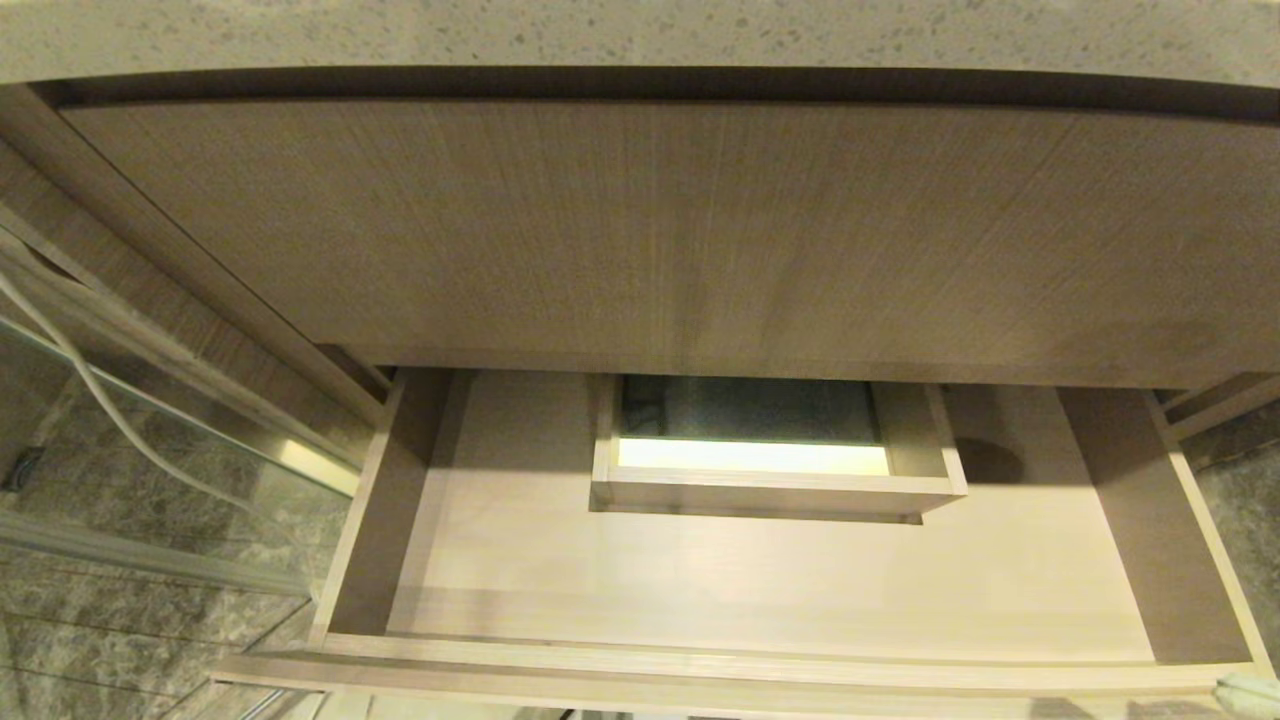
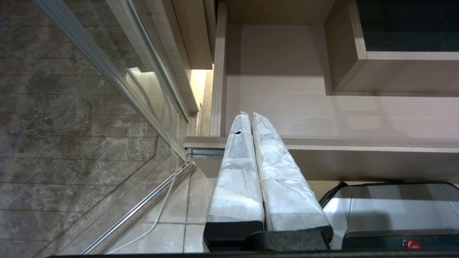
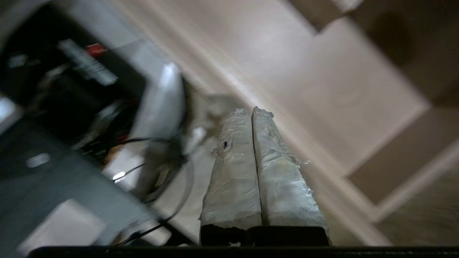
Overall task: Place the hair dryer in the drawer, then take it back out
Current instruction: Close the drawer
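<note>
The drawer [image 1: 700, 665] stands pulled out below the cabinet. Its light wood floor [image 1: 750, 590] is bare around a rectangular boxed cut-out [image 1: 775, 490]. The hair dryer is out of view in every frame. My left gripper [image 2: 250, 115] is shut with nothing in it, its white-wrapped fingers [image 2: 236, 179] hanging over the drawer's [image 2: 304, 107] front left corner. My right gripper [image 3: 252, 110] is also shut and empty, tilted above the front edge of the drawer [image 3: 322, 89] near its right side.
A taller wood-grain panel [image 1: 640, 230] and a speckled stone counter [image 1: 640, 30] overhang the drawer. A glass partition with a metal frame [image 1: 150, 430] and a white cord [image 1: 100, 400] stand at the left. My own grey base [image 2: 394, 211] sits below the drawer front.
</note>
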Controlling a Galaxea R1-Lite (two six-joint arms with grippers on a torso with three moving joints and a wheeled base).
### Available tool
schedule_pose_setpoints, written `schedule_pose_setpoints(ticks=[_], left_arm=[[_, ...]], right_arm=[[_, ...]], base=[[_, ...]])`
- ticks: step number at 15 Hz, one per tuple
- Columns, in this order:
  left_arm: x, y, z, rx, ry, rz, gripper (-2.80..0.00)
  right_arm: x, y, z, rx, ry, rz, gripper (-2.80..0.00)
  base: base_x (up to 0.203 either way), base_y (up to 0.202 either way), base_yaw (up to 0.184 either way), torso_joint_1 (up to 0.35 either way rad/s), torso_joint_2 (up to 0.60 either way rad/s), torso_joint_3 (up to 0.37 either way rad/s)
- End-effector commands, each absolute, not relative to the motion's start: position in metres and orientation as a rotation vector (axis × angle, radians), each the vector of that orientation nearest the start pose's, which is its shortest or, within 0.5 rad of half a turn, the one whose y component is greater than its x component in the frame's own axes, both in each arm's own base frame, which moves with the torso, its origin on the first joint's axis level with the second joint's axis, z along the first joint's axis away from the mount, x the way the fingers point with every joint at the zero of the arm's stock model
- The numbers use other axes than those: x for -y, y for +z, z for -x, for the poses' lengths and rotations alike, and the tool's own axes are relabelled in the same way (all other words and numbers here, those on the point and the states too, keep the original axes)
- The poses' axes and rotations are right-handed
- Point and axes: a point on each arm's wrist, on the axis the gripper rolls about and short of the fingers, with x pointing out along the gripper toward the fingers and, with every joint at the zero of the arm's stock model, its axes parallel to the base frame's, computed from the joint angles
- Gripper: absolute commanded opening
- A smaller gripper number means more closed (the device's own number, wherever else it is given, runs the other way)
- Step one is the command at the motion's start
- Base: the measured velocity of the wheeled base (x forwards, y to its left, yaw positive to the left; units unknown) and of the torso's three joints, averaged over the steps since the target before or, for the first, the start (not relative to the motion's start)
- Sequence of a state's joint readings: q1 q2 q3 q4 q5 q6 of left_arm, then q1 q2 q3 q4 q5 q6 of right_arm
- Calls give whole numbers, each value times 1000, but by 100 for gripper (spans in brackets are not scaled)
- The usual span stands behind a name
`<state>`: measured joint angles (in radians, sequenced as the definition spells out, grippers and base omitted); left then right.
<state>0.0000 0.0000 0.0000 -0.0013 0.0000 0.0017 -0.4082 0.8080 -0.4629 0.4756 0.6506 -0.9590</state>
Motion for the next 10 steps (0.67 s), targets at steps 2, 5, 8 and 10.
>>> schedule_pose_setpoints(ticks=[2,5,8,10], left_arm=[[0,76,23,3,0,-2,-280],[0,76,23,2,0,-2,-280],[0,76,23,2,0,-2,-280],[0,76,23,2,0,-2,-280]], right_arm=[[3,135,-35,-683,478,497,-280],[3,117,-23,-919,371,521,-280],[6,126,-31,-1005,399,478,-280],[13,133,-45,-1093,418,426,-280]], base=[[0,0,0,34,40,70],[0,0,0,58,14,45],[0,0,0,11,2,26],[0,0,0,0,0,0]])
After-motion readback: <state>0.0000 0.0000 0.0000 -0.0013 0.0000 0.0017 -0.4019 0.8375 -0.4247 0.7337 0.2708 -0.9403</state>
